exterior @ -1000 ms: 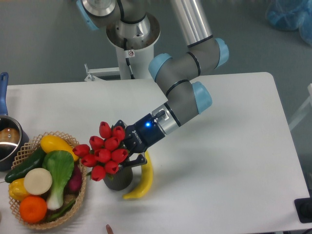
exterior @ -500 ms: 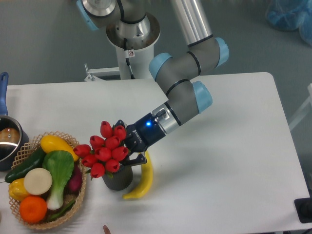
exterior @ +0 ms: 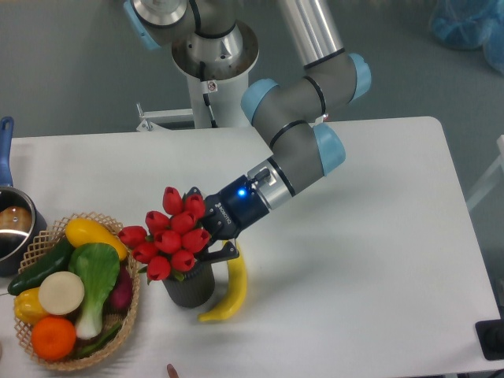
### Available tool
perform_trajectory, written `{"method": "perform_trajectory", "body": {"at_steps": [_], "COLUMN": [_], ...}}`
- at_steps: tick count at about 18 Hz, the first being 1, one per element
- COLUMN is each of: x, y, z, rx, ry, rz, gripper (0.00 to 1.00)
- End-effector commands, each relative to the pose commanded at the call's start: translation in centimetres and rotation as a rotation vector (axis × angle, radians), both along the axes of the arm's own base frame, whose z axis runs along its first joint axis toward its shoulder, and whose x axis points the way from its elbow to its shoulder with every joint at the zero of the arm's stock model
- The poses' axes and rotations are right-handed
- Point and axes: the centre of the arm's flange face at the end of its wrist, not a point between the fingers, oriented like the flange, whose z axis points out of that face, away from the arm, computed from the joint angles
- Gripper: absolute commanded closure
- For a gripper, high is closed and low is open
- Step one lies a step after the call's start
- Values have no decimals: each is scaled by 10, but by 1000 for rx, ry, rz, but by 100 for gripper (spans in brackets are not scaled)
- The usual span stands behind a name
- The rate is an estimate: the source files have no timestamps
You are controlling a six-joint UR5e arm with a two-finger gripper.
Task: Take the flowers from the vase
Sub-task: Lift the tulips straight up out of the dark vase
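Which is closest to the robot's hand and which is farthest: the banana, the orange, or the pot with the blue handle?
Measured from the hand:
1. The banana, just below the hand, beside the vase.
2. The orange, at the basket's near end, lower left.
3. The pot, at the table's left edge.

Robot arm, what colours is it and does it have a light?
The arm has shiny silver-grey tubes with light blue round caps at its joints. Its gripper is black with small white lettering, and a little blue light glows just behind it. A thin black cable hangs by its base.
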Motion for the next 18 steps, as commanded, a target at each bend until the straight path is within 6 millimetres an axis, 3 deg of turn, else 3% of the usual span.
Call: {"method": "perform_trajectory", "body": {"at_steps": [13, 18], "x": [16, 18], "y": [-5, -4], "z": [65, 77], "rx": [101, 139], "ry": [-49, -66], "rz": [5, -2], "gripper": [55, 55]}}
